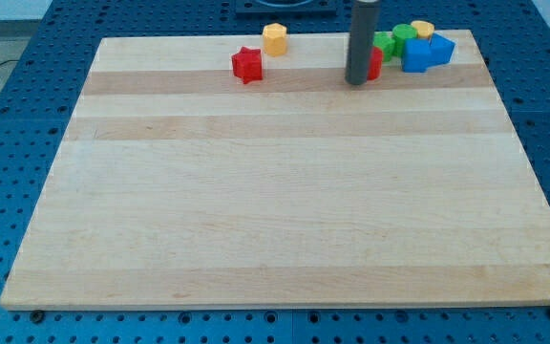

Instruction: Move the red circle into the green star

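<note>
The red circle point(376, 65) sits near the view's top right of the wooden board point(275, 210), mostly hidden behind my rod. My tip point(357, 82) rests on the board right against the red circle's left side. The green star point(385, 45) lies just above and to the right of the red circle, touching or almost touching it.
A second green block point(405, 34) and a yellow block point(422, 29) sit behind the green star. Two blue blocks point(415, 56) point(442, 48) crowd its right side. A red star point(247, 64) and a yellow hexagon point(274, 38) lie to the tip's left.
</note>
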{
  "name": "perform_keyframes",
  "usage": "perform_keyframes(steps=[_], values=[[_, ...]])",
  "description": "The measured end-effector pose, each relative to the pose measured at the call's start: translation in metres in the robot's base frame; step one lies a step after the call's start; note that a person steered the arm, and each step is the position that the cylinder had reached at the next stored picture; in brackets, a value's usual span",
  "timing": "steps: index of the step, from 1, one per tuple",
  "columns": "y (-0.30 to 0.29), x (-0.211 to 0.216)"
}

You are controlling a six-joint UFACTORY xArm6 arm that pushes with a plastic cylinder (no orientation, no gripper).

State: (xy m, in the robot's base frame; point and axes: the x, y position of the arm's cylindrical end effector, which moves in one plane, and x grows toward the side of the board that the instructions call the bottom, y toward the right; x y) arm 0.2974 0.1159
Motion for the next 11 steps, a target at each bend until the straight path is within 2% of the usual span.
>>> perform_keyframes(steps=[1,2,3,5,8,11], values=[[0.022,0.000],[0.021,0.000],[-0.004,0.000],[-0.008,-0.021],[0.007,0.041],[0.017,-0.021]])
